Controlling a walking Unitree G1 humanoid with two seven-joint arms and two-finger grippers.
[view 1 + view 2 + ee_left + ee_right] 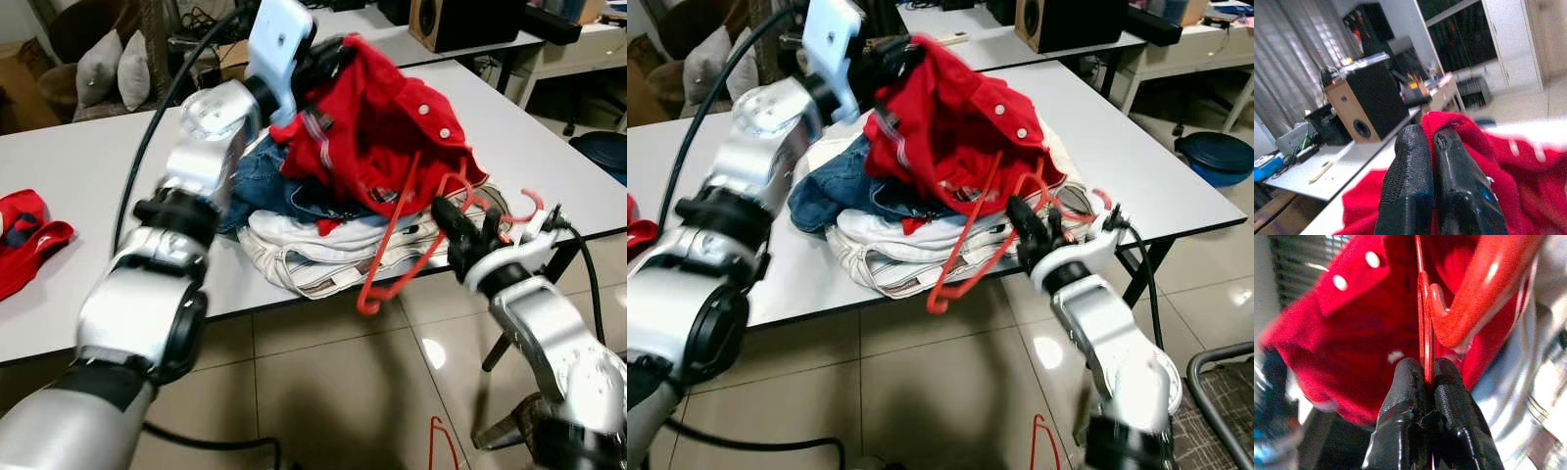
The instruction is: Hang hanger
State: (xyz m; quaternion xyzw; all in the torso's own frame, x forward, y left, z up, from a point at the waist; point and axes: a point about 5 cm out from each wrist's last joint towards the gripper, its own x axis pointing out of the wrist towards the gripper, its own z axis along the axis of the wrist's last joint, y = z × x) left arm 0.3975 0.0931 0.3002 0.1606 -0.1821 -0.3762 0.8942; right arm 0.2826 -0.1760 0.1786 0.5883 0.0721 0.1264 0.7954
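Two end effectors: left end effector (328, 61), right end effector (460, 235). Two red hangers: one at clothes pile (392, 264), one on floor (443, 441). Two red garments: one lifted (382, 127), one at tabletop edge (24, 240). Two cushions (116, 67). One speaker (460, 22).

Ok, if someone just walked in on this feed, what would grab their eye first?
The red shirt, lifted above the clothes pile on the white table by the left gripper, jaws shut on its fabric. Next, the red hanger dangling off the table's front edge, its thin bar pinched in the right gripper.
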